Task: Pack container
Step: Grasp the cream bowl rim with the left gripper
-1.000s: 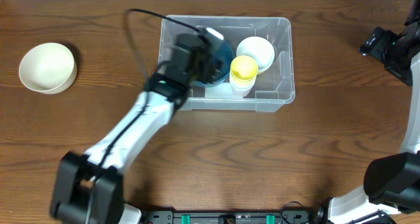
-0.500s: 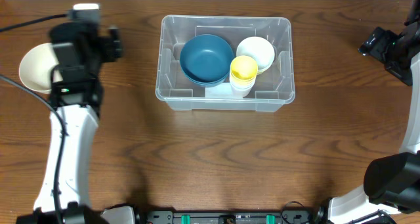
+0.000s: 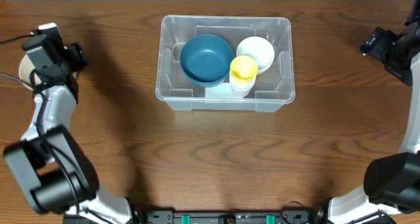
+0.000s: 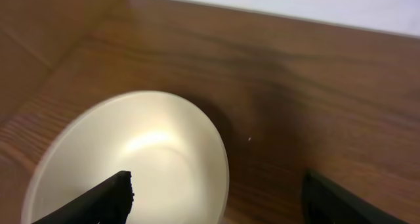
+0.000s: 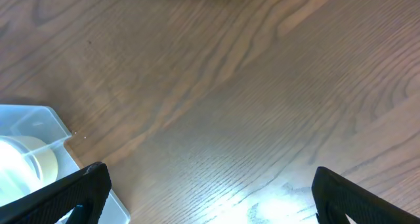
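While my left gripper (image 4: 220, 198) hung, fingers spread, above the round cream bowl (image 4: 131, 165), the large clear plastic container (image 3: 224, 104) lay well to its right and my right gripper (image 5: 210, 191) gaped empty.

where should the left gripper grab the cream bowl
Pinch the rim of the cream bowl, coming straight down with the left gripper, one finger inside and one outside. The bowl sits upright, mouth up, with a thin wall, and looks too wide to span whole.

No readable text or labels are visible.
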You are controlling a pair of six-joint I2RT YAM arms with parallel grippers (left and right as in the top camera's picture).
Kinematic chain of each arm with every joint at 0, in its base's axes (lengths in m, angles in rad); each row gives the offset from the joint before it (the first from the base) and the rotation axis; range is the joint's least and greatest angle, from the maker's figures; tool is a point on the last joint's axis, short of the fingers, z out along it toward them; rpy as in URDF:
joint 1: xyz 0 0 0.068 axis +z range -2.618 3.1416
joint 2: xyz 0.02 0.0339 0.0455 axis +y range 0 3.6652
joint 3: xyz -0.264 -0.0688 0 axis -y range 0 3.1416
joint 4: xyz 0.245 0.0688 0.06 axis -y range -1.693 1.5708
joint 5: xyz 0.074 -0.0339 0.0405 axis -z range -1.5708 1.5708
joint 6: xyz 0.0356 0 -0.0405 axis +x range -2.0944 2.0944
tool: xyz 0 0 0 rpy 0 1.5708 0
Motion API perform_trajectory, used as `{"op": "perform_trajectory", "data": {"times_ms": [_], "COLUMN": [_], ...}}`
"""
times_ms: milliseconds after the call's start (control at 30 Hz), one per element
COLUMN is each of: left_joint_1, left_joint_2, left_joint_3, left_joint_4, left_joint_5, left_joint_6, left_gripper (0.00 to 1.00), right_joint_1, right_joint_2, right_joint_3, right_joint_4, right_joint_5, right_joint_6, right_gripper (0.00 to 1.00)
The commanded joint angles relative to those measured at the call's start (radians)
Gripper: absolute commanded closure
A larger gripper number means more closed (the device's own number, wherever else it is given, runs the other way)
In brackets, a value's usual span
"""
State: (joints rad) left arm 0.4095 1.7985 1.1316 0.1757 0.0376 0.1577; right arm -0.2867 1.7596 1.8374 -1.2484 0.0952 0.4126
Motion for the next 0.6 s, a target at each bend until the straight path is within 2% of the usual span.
{"op": "perform_trajectory", "data": {"times_ms": [0,300,367,400,467,567], "left_joint_1": [0.000,0.000,0.000,0.000,0.000,0.000], "left_joint_2": [0.068,0.156,0.160,0.162,0.166,0.185], "left_joint_3": [0.006,0.006,0.006,0.006,0.006,0.006], "left_joint_4": [0.029,0.035,0.035,0.035,0.035,0.032], "left_joint_5": [-0.005,-0.006,-0.006,-0.006,-0.007,-0.048], "left_joint_6": [0.018,0.019,0.025,0.025,0.027,0.029], "left_gripper": [0.19,0.20,0.28,0.37,0.46,0.48], "right_joint_1": [-0.002,-0.002,-0.002,-0.002,-0.002,-0.002], "right_joint_2": [-0.007,-0.007,-0.007,-0.007,-0.007,-0.007], "right_joint_3": [0.011,0.011,0.011,0.011,0.011,0.011], "right_joint_4": [-0.001,-0.001,-0.001,-0.001,-0.001,-0.001], "right_joint_5": [0.013,0.013,0.013,0.013,0.013,0.013], "right_joint_6": [0.009,0.009,0.009,0.009,0.009,0.009], "right_gripper": [0.01,0.01,0.01,0.01,0.01,0.01]}}
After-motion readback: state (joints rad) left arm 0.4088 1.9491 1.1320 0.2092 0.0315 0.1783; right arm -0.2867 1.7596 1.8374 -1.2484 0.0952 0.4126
